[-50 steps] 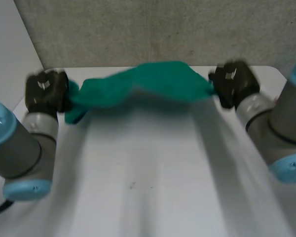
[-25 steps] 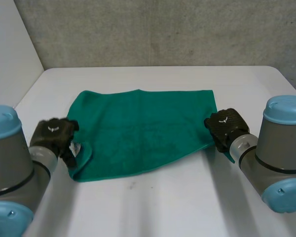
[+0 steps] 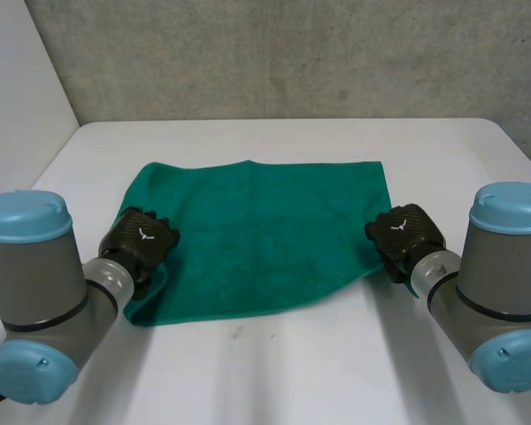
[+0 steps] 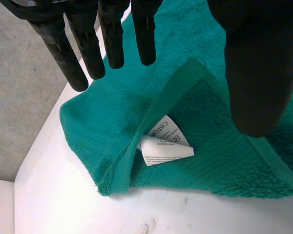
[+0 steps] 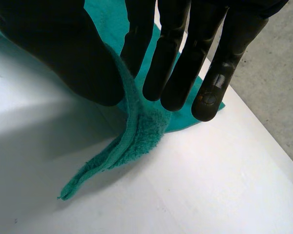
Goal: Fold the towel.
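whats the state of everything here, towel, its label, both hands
towel: spread open on the table, not yet folded, near left corner flipped over, near right corner raised
label: exposed on the flipped corner, creased
left hand: open, fingers straight above the flipped corner, gripping nothing
right hand: shut on the towel, raised corner pinched between thumb and fingers

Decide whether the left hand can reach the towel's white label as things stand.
Probably yes: the label lies uncovered on the towel's flipped corner, just beneath the open left hand.
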Motion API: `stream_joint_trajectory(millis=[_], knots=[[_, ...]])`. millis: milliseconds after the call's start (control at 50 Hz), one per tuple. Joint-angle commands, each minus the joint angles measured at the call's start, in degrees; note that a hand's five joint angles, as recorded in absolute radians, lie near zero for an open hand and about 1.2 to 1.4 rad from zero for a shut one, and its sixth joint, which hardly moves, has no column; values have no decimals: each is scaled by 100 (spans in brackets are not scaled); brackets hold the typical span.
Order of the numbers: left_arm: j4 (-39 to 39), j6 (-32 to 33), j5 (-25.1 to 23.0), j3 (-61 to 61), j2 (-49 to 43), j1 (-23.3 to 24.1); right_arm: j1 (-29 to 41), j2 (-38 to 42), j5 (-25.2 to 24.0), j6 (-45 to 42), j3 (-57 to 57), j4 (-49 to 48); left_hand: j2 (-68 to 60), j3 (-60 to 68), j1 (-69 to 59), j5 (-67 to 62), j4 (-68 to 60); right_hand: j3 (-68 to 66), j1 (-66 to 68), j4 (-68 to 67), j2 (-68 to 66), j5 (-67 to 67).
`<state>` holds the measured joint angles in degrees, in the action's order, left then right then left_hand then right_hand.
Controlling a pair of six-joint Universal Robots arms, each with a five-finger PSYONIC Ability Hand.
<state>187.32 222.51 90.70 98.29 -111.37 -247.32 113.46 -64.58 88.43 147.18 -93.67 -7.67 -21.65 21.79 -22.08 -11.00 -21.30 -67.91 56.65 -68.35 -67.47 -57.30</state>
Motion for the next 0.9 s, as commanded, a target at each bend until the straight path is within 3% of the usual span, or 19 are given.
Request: stream_joint_trajectory(millis=[20,120,160,180,220,420,620,760,900], knots=[[551,231,17,-196,-570,8,18,-2,-1,-23,-11,-6,-252,238,-209,-318,-287,-1209,2335,-1165,-1253,-1270],[560,424,17,-381,-842,-1,9,7,-1,-40,-46,-6,-1325,1312,-1282,-1391,-1360,-1209,2335,-1165,-1253,-1270],[586,460,26,-434,-869,-1,1,7,-1,-40,-38,-6,-3724,3711,-3681,-3790,-3759,-1209,2335,-1165,-1253,-1270],[586,460,26,-434,-869,-1,1,7,-1,-40,-38,-6,-3734,3720,-3691,-3800,-3769,-1209,2335,-1165,-1253,-1270],[613,451,17,-469,-869,-9,-17,7,-1,-40,-11,3,-5822,5808,-5779,-5887,-5856,-1209,2335,-1165,-1253,-1270],[543,390,175,-338,-387,-334,-430,-159,34,-268,112,362,-5835,5821,-5792,-5900,-5870,-1209,2335,-1165,-1253,-1270],[41,205,325,753,1117,-959,-966,-1108,8,-1402,59,1953,-5835,5821,-5792,-5900,-5870,-1209,2335,-1165,-1253,-1270],[-1178,-1137,272,1350,2407,-1178,-1177,-1988,8,-1869,-108,2736,-5835,5821,-5792,-5900,-5870,-1209,2335,-1165,-1253,-1270],[-1611,-1816,167,1368,2594,-1187,-1168,-2507,-176,-2167,-248,3105,-5835,5821,-5792,-5900,-5870,-1209,2335,-1165,-1253,-1270]])
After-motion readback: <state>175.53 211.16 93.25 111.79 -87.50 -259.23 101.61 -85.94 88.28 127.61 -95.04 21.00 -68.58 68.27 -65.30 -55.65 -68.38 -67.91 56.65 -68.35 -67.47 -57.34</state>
